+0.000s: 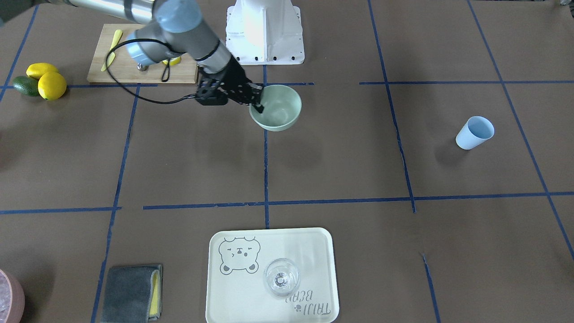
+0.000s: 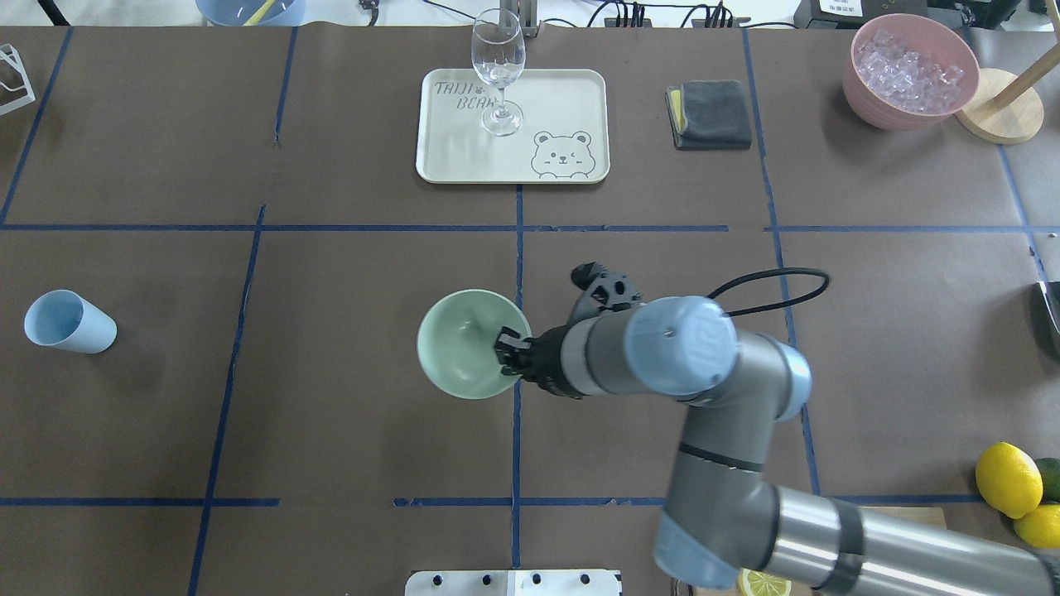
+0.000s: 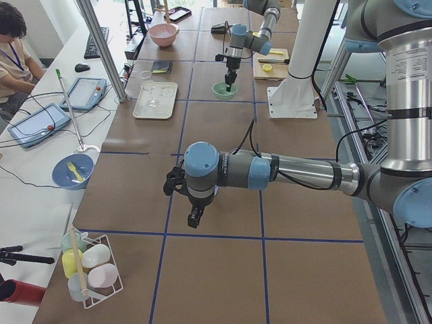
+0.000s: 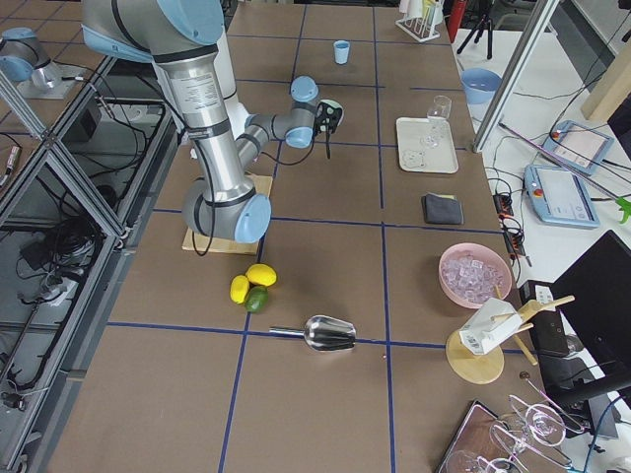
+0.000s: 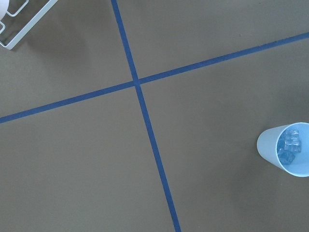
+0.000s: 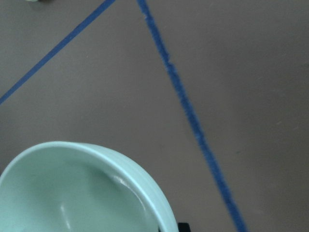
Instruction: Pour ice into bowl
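The bowl point(image 2: 451, 352) is at mid-tabletop point(image 2: 331, 414), with bare brown surface on every side. The tray point(image 2: 464, 161) with the glass point(image 2: 498, 74) lies near the far edge, and the cup point(image 2: 70, 323) stands well apart towards the left edge. The right end effector point(image 2: 507, 343) pinches the bowl's right rim. The left end effector point(image 3: 194, 217) hangs over bare tabletop; its spread I cannot tell. The ice point(image 5: 290, 146) lies inside the cup. The pink bowl point(image 2: 869, 103) at the far right corner holds heaped cubes point(image 2: 911, 66).

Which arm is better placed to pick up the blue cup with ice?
Left. The blue cup holding the ice is on the robot's left side, in the left wrist camera's view; the right gripper is busy gripping the bowl at its rim.
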### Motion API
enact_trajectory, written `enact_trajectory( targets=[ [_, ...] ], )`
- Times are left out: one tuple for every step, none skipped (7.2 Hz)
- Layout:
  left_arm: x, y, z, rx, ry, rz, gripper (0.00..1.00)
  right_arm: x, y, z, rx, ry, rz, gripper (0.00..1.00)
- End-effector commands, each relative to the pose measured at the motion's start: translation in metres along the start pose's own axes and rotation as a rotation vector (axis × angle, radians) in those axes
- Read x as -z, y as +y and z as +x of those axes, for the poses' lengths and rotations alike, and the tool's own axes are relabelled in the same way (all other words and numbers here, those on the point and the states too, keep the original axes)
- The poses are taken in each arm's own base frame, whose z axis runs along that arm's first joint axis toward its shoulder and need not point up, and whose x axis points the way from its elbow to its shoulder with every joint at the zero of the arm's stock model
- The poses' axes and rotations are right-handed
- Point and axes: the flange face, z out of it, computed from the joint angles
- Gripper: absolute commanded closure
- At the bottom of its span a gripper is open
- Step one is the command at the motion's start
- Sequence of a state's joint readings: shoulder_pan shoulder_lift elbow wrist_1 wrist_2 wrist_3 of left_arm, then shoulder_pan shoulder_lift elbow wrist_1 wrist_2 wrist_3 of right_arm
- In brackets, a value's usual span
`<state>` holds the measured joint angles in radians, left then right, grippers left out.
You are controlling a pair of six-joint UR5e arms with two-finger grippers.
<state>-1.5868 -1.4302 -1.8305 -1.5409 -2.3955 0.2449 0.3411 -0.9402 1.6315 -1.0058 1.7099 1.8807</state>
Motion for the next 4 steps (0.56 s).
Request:
enact_trajectory(
  targets=[
    [-0.013, -0.002, 0.003, -0.013, 0.013, -0.020, 0.00, -0.053, 0.040, -0.060, -0.052, 0.013, 0.049, 1.00],
    [-0.016, -0.002, -0.001, -0.031, 0.009, -0.004, 0.00, -0.071, 0.037, -0.050, -0.046, 0.054, 0.060, 1.00],
    [-0.021, -0.002, -0.006, -0.045, 0.006, 0.008, 0.00, -0.081, 0.034, -0.042, -0.048, 0.078, 0.067, 1.00],
    [-0.026, -0.005, -0.003, -0.065, 0.008, 0.009, 0.00, -0.083, 0.031, -0.037, -0.049, 0.090, 0.070, 1.00]
  ],
)
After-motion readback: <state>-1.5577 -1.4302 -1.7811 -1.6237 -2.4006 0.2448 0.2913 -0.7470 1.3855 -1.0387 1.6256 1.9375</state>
